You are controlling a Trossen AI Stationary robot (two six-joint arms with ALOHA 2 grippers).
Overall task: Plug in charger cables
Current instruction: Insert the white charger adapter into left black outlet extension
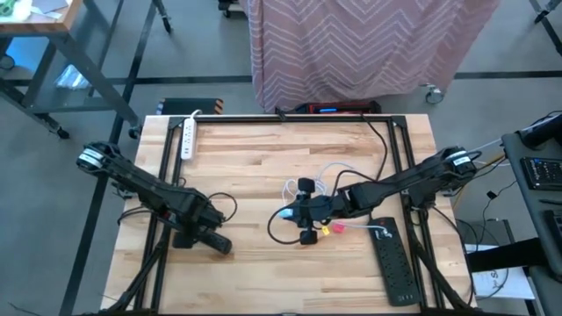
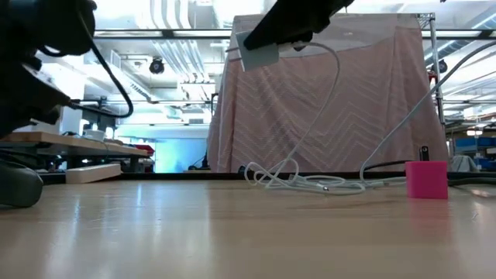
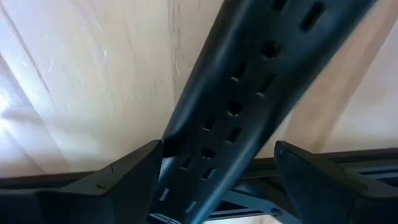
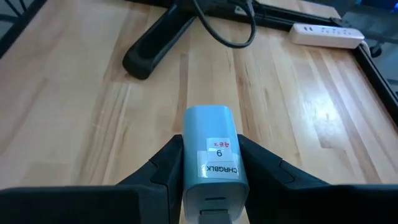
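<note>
My right gripper [image 1: 297, 213] is over the table's middle, shut on a light blue plug block [image 4: 209, 130] that is raised above the wood [image 2: 258, 53]. The block's white cord [image 2: 335, 85] droops to a loose heap of white charger cables [image 2: 298, 180]. On the table just to the right of the gripper stands a red-pink plug block [image 1: 323, 231]. At the left, my left gripper [image 1: 204, 237] is low over a black power strip [image 3: 249, 93]. Its open fingers stand on either side of the strip, and a gap shows beside one of them. My right gripper pinches the light blue block's two long sides [image 4: 186, 162] between its fingers. The block's labelled face is up, and its free end sticks out past the fingertips. The fingers come from the table's right, roughly level, and lie along the block. The block is lifted clear of the table.
A white power strip [image 1: 187, 136] lies at the far left and a second black power strip [image 1: 393, 262] at the near right. Black cords [image 1: 281, 230] loop around the table's middle. A black frame [image 1: 281, 117] rims the table, and a cloth-covered cart [image 1: 369, 44] stands behind it.
</note>
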